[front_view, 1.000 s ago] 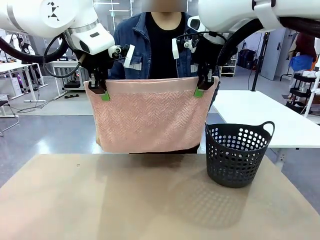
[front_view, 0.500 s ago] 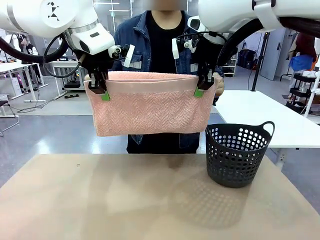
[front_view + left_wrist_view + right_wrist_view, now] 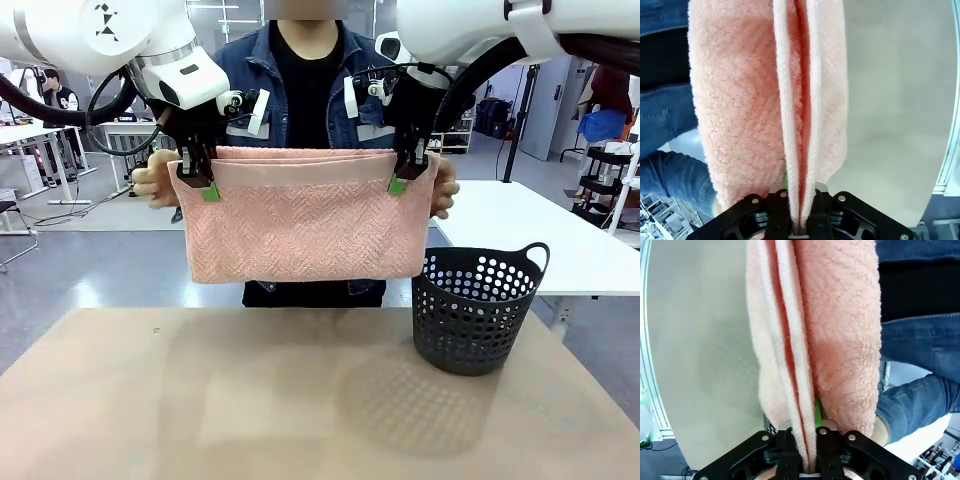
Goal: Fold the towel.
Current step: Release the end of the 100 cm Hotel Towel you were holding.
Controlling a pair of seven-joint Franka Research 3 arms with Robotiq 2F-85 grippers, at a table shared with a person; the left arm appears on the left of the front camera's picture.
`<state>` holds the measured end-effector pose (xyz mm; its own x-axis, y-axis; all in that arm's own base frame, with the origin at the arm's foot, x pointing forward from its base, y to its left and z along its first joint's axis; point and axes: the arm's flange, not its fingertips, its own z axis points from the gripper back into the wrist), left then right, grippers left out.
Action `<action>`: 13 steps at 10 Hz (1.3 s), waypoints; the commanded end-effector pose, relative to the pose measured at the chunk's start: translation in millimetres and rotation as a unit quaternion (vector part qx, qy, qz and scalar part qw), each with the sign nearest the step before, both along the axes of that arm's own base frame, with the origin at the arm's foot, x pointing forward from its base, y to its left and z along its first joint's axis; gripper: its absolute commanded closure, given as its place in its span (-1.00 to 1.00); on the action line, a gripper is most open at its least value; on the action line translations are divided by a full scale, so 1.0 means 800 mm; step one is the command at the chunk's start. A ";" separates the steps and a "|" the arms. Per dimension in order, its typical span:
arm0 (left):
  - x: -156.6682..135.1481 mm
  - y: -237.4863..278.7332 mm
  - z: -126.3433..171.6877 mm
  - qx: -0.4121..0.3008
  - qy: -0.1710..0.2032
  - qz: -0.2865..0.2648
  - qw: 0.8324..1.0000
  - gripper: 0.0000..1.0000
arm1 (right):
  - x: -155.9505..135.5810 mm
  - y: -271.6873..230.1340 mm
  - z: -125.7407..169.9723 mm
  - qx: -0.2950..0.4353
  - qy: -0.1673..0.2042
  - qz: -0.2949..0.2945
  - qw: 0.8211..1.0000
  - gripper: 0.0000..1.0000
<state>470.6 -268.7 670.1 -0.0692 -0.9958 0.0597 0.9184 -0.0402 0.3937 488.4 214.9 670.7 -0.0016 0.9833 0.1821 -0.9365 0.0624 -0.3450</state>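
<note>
The salmon-pink towel (image 3: pixel 300 225) hangs doubled over in the air above the far side of the table, its plain hem band along the top. My left gripper (image 3: pixel 208 185) is shut on its top left corner and my right gripper (image 3: pixel 400 178) is shut on its top right corner. The person's hands (image 3: pixel 153 180) (image 3: pixel 443 190) hold the raised back layer at both ends. In the left wrist view the towel (image 3: pixel 740 100) runs up from my left gripper (image 3: pixel 799 212) in layers. The right wrist view shows the towel (image 3: pixel 840 340) pinched in my right gripper (image 3: pixel 807 455) the same way.
A dark perforated basket (image 3: pixel 478 310) with handles stands on the tan table (image 3: pixel 250 400) at the right, just below the towel's right end. The person stands close behind the towel. A white table (image 3: pixel 520 235) lies farther right.
The person has brought the towel's lower edge up behind to the top, so it hangs a little shorter. Their hands now show at both ends. My grippers have stayed put.
</note>
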 end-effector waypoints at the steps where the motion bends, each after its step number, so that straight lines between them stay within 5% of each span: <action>1: 0.000 0.001 0.003 -0.001 -0.001 0.001 1.000 1.00 | 0.000 -0.002 0.002 0.001 -0.001 -0.002 1.000 1.00; 10: 0.000 0.001 0.003 -0.001 -0.001 0.001 1.000 1.00 | 0.000 -0.002 0.002 0.001 -0.001 -0.002 1.000 1.00; 11: -0.001 -0.001 0.000 0.000 0.000 -0.001 1.000 0.11 | -0.001 0.001 0.001 0.000 -0.001 0.001 1.000 0.19; 12: 0.001 -0.001 0.004 0.001 0.001 0.004 1.000 0.10 | -0.003 -0.003 0.006 0.013 0.001 -0.003 1.000 0.19; 13: -0.001 -0.002 0.010 -0.005 0.000 0.000 1.000 -0.70 | -0.004 -0.007 0.011 0.020 0.004 -0.008 1.000 -0.52</action>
